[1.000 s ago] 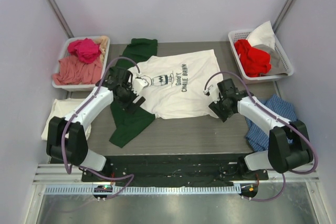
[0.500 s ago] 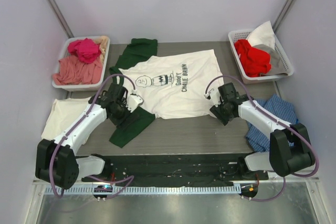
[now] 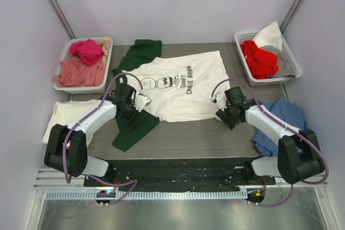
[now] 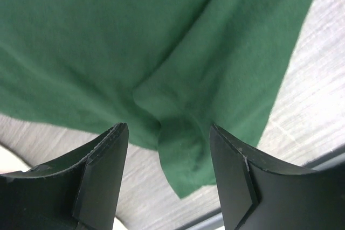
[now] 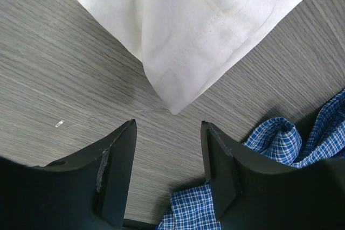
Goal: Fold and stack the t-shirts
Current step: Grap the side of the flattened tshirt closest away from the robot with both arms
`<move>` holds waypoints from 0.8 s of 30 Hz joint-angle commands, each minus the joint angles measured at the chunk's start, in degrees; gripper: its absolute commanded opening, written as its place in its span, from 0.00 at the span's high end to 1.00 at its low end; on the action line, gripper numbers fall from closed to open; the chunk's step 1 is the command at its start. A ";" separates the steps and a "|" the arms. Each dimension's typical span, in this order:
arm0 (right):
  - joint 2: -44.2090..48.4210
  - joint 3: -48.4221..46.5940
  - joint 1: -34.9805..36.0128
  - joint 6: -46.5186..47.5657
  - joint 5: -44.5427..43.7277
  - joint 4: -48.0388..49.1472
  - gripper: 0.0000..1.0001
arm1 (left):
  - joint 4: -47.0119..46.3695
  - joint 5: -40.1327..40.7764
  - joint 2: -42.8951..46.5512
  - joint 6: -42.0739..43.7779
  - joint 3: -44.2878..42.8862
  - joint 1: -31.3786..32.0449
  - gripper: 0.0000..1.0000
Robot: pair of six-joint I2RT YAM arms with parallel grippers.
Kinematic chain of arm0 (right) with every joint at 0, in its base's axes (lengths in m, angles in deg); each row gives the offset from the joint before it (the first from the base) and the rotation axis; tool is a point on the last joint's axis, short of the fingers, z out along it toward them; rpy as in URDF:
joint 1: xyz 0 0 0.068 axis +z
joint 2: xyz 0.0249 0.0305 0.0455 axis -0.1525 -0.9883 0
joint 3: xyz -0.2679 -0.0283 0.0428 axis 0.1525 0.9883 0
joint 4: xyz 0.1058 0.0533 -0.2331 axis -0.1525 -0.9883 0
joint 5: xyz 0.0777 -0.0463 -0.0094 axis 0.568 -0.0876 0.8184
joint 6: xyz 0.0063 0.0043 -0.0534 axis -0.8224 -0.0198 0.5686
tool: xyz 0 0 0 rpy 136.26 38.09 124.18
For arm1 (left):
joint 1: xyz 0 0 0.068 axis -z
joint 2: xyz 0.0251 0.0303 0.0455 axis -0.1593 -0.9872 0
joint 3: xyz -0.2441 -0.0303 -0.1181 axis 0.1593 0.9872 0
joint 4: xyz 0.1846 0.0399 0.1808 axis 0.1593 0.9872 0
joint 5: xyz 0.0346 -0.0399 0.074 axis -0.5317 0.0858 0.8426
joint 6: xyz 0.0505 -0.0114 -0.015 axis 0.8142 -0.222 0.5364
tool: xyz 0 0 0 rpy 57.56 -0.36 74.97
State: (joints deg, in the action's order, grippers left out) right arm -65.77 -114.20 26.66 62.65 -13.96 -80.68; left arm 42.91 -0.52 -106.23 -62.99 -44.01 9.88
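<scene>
The white Charlie Brown t-shirt (image 3: 183,87) lies spread out, print up, in the middle of the table. The dark green t-shirt (image 3: 132,127) lies partly under it and sticks out at the back and the near left. The cream t-shirt (image 3: 67,114) lies at the left edge. My left gripper (image 3: 137,105) is open and empty over a fold of the green t-shirt (image 4: 178,68), beside the white shirt's left edge. My right gripper (image 3: 223,116) is open and empty. It hovers just off the white shirt's near right corner (image 5: 175,98).
A basket (image 3: 62,60) of pink garments stands at the back left. A basket (image 3: 294,60) with a red garment and a white cloth stands at the back right. The blue checked cloth (image 3: 280,117) lies under my right arm and close to my right fingers (image 5: 280,138).
My left gripper left the white shirt's left edge, drew back toward the near left, then came partway back over the green shirt. My right gripper shifted slightly nearer, off the shirt's corner.
</scene>
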 commanded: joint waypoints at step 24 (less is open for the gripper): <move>5.15 1.22 0.13 -0.86 0.09 -0.94 0.43 | -7.01 -3.40 -6.65 0.71 -2.56 -0.77 0.44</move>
State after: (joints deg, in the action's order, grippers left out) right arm -62.04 -112.50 26.66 62.39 -13.96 -81.82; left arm 37.00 -2.16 -112.50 -62.77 -46.16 9.44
